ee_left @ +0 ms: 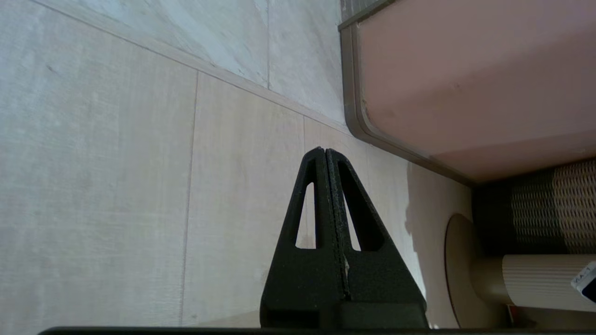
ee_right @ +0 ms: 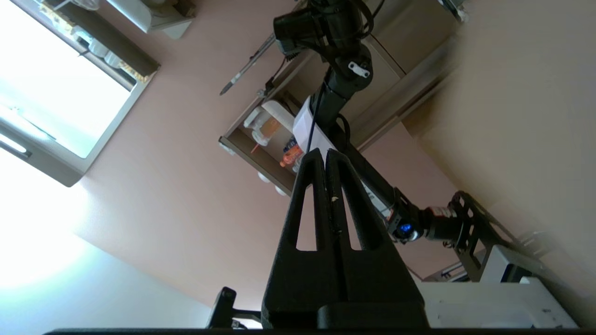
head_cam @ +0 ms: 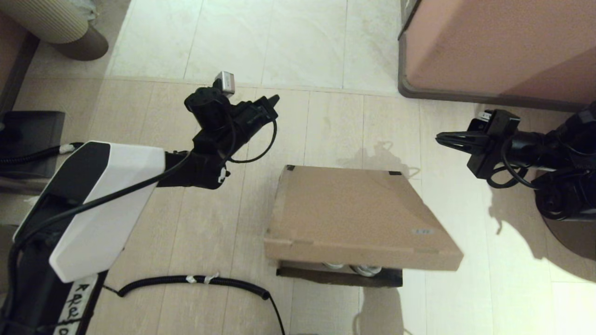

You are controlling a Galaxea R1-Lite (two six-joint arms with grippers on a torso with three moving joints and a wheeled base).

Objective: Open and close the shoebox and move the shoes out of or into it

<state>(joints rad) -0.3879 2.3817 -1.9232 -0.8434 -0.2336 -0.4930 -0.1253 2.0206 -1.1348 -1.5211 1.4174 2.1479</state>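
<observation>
Inspector: Head view findings are requested.

Assessor: The shoebox [head_cam: 354,216] is seen on the floor, centre, its lid lowered but not fully seated; a gap is left along the near edge. The shoes [head_cam: 352,268] are glimpsed through that gap, inside.

Inspector: Grippers?

Assessor: The left gripper [head_cam: 272,103] is held above the floor, far left of the box, fingers pressed together, empty. The right gripper [head_cam: 442,138] is held to the far right, likewise closed on nothing. Neither touches the box.

Inspector: Progress?

Assessor: The shoes are judged stowed; whether opening or final closing remains cannot be determined.
</observation>
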